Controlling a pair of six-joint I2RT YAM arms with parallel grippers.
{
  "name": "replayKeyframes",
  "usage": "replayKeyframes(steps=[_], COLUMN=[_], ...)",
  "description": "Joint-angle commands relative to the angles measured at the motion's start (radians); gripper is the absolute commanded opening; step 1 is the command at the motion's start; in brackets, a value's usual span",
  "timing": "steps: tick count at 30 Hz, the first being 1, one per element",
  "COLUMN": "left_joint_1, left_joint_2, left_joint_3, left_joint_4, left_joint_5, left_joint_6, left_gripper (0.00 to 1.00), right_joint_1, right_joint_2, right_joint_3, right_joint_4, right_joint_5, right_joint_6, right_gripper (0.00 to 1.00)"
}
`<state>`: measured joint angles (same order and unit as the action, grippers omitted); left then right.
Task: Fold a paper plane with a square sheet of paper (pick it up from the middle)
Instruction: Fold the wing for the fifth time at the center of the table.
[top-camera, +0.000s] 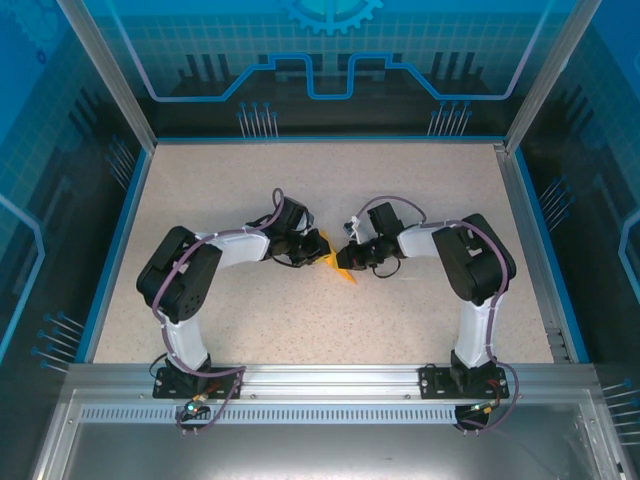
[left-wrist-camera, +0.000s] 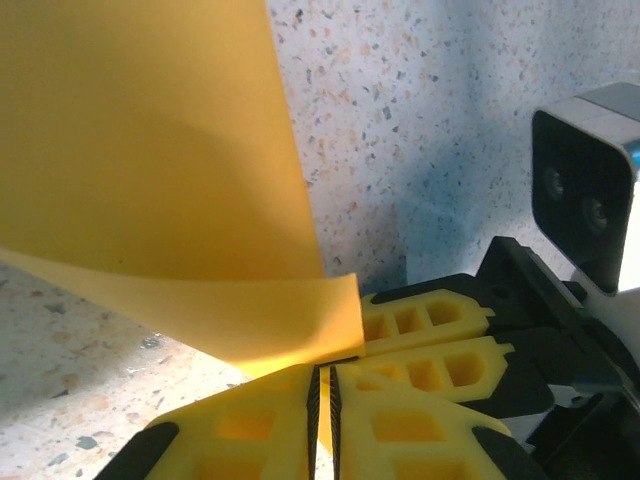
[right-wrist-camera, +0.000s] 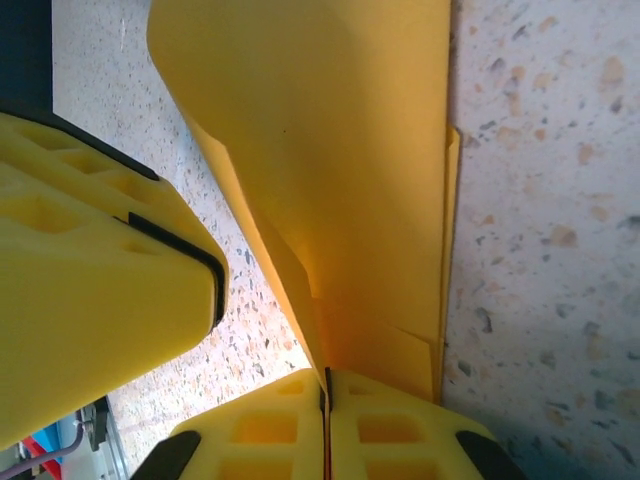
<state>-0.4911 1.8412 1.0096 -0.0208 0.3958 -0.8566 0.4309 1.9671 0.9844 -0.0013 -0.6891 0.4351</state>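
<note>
Left fingers (left-wrist-camera: 250, 425) are slightly open and right fingers (right-wrist-camera: 265, 425) pinch the paper (top-camera: 343, 266), already folded narrow; the final creases seemingly remain.

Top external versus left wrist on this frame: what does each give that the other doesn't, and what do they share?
Top external: the left arm and right arm whole from their bases, reaching inward to mid-table, and the table's blue rim.
Left wrist: the left gripper slightly open at an edge of the orange paper, the sheet curling upward, and the camera on the right wrist.
Shared: the orange paper, the speckled tabletop, and the right gripper close beside the left gripper.
</note>
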Motion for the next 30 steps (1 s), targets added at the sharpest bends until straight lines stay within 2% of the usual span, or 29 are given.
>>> replayKeyframes(steps=[1,16,30], left_joint_1=[-0.008,-0.007,-0.007], left_joint_2=[0.026,0.064,0.101], left_joint_3=[-0.008,0.017,0.064], left_joint_4=[-0.014,-0.032,-0.123], left_joint_5=[-0.029,-0.051,-0.09], left_joint_6=[0.021,0.047,0.067], left_gripper=[0.14,0.12,0.11], right_joint_1=[-0.011,-0.011,-0.011], right_joint_2=[0.047,0.077,0.082], right_joint_3=[0.014,0.041,0.052], right_joint_4=[-0.082,-0.122,-0.136], right_joint_5=[0.046,0.059,0.057], right_joint_6=[0.006,0.014,0.014], right_gripper=[0.06,0.05,0.06])
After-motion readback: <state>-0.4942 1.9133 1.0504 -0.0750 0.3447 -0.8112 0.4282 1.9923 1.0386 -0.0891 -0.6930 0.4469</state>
